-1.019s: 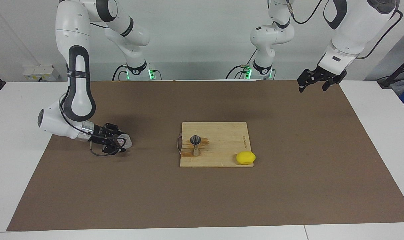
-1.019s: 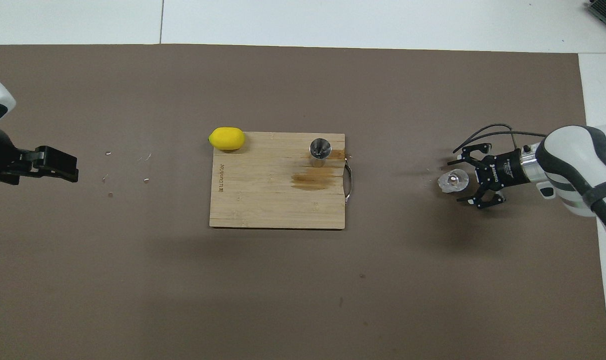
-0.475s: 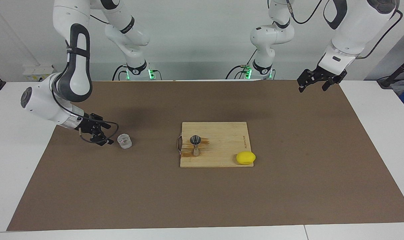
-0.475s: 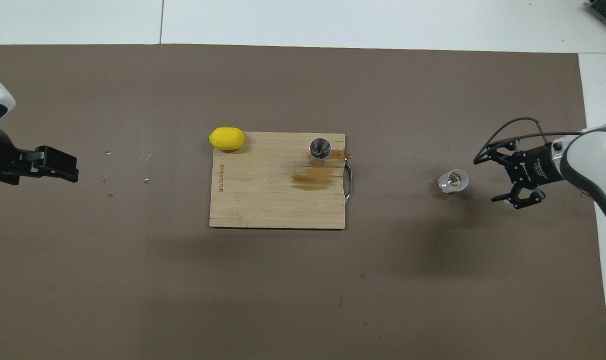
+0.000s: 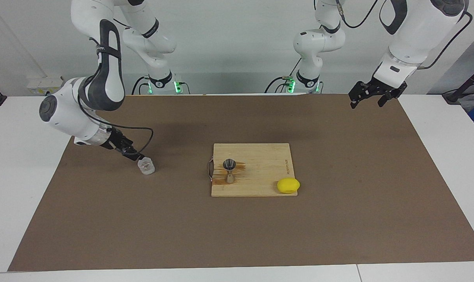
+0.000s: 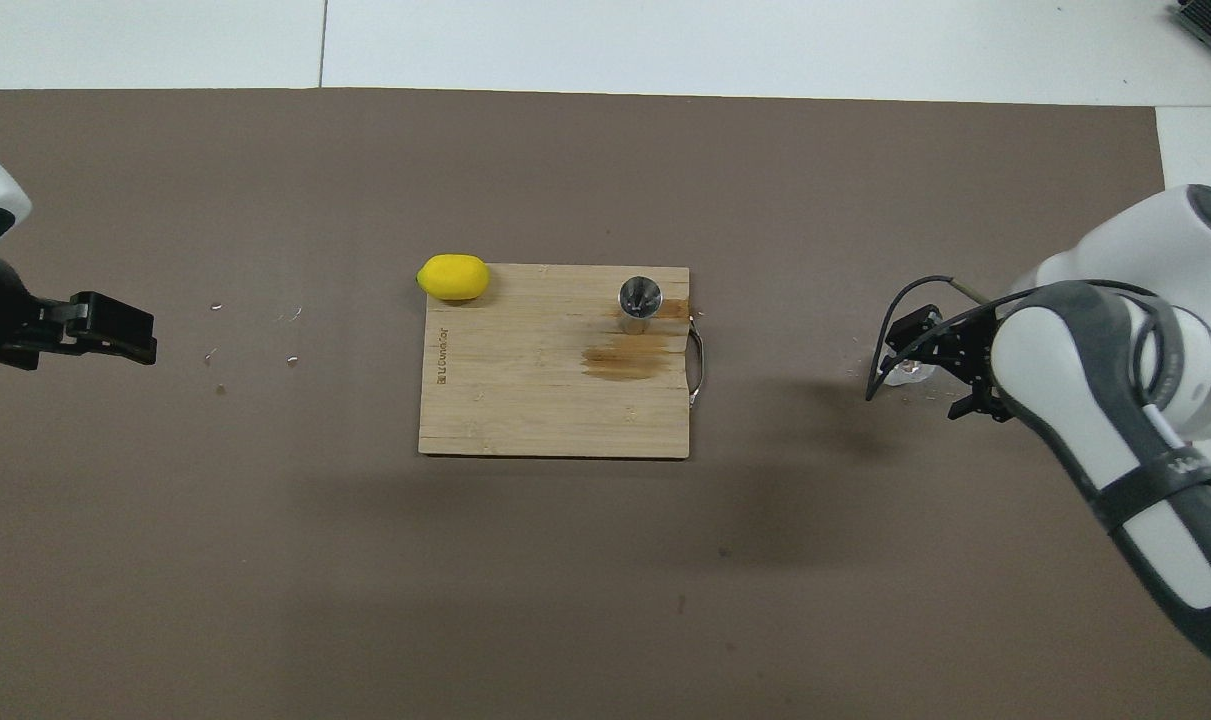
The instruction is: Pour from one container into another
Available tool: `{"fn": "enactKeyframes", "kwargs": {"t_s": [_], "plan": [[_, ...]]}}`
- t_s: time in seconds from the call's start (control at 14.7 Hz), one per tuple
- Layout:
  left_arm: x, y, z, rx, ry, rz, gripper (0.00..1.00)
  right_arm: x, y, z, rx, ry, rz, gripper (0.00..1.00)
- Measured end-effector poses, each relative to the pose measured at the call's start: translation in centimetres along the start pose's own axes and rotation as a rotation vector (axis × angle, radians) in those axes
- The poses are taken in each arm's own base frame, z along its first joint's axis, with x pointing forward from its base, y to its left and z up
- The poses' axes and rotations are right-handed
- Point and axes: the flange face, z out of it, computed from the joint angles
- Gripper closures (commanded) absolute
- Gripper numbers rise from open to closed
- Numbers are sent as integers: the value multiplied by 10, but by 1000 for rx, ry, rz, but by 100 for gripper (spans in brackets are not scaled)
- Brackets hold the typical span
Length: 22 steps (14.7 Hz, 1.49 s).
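Note:
The small clear cup [image 5: 146,167] stands upright on the brown mat toward the right arm's end of the table. In the overhead view only its edge [image 6: 899,373] shows under my right gripper. My right gripper [image 5: 130,152] [image 6: 933,365] is open and empty, hanging tilted just above the cup; I cannot tell if it touches the rim. The steel jigger [image 5: 229,171] [image 6: 639,303] stands upright on the wooden board [image 5: 264,156] [image 6: 525,400]. My left gripper [image 5: 372,98] [image 6: 105,330] is open and waits in the air over the mat's edge at the left arm's end.
A yellow lemon [image 5: 288,185] [image 6: 453,277] lies at the board's corner farthest from the robots, toward the left arm's end. A brown wet stain [image 6: 620,360] marks the board beside the jigger. The brown mat [image 5: 237,235] covers most of the table.
My right gripper let go of the cup, drew back from it, then rose and swung round over it. The cup stays standing on the mat. The left arm has not moved.

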Motion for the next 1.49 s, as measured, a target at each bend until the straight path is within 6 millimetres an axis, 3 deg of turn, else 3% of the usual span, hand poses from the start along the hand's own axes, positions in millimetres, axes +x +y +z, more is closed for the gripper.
{"fn": "enactKeyframes", "kwargs": {"t_s": [0.2, 0.34, 0.88, 1.15, 1.49], "plan": [[0, 0, 0, 0, 0, 0, 0, -36, -35, -9, -76, 60, -130, 0], [0, 0, 0, 0, 0, 0, 0, -55, -45, -33, -63, 104, -226, 0], [0, 0, 0, 0, 0, 0, 0, -89, -29, -162, 34, 309, -347, 0], [0, 0, 0, 0, 0, 0, 0, -92, -22, -199, -21, 384, -367, 0], [0, 0, 0, 0, 0, 0, 0, -95, -16, -219, -44, 398, -359, 0]]}}
